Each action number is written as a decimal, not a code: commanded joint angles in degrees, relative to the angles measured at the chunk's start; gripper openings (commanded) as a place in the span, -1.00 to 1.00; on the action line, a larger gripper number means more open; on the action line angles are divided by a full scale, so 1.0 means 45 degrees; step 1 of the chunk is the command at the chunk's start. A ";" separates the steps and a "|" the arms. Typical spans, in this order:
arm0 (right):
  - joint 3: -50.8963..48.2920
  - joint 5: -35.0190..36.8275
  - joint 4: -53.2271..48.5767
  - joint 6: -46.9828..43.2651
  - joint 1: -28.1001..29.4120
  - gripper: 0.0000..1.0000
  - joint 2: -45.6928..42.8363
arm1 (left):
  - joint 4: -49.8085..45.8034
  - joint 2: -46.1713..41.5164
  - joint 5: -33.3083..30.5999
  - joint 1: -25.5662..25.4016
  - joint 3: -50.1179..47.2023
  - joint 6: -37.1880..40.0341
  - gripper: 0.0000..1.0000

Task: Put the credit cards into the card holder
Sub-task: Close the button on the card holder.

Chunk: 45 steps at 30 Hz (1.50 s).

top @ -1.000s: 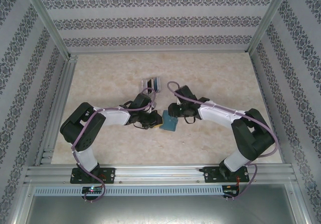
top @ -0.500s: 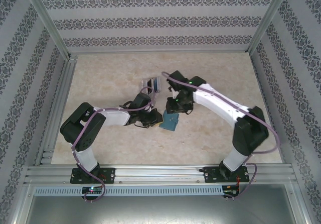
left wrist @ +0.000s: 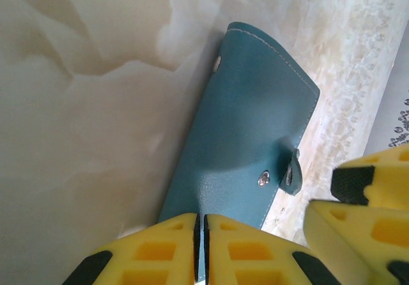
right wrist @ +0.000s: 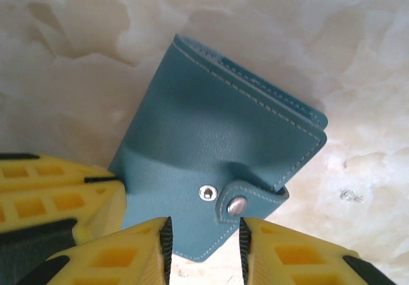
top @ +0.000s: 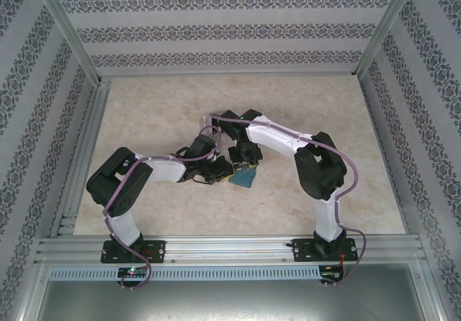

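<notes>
My left gripper (left wrist: 202, 231), at 9 o'clock of the teal card holder (left wrist: 249, 138), is clenched on one edge of it. The holder lies folded but unsnapped near the middle of the desk (top: 158, 112). My right gripper (right wrist: 203, 234), at its 12 o'clock, is released, jaws astride the clasp corner.

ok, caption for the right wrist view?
Right gripper open, fingers straddling the folded teal card holder at its clasp.

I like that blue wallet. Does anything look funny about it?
Only a little: the card holder has its clasp tab unsnapped, sitting beside its stud, and its cover is buckled near the left gripper.
</notes>
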 commanded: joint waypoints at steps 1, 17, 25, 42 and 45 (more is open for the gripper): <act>0.0269 0.0670 -0.0518 0.0273 0.0187 -0.32 0.0320 | 0.0558 0.0034 -0.0085 -0.0128 -0.0145 -0.0194 -0.73; 0.0660 0.1211 -0.1012 0.0183 0.0221 -0.47 0.1023 | 0.0618 0.0009 -0.0080 -0.0127 -0.0166 -0.0184 -0.73; 0.0796 0.1445 -0.1213 0.0178 0.0261 -0.75 0.1008 | 0.0540 -0.0044 -0.0125 -0.0127 -0.0158 -0.0146 -0.73; -0.1548 0.0481 0.1416 0.0604 0.0319 -1.00 -0.1256 | 0.0928 0.0150 -0.0016 -0.0205 -0.0107 -0.0355 -0.73; -0.1534 0.0366 0.1606 0.0596 0.0377 -1.00 -0.1023 | 0.0929 0.0151 -0.0003 -0.0245 -0.0090 -0.0360 -0.73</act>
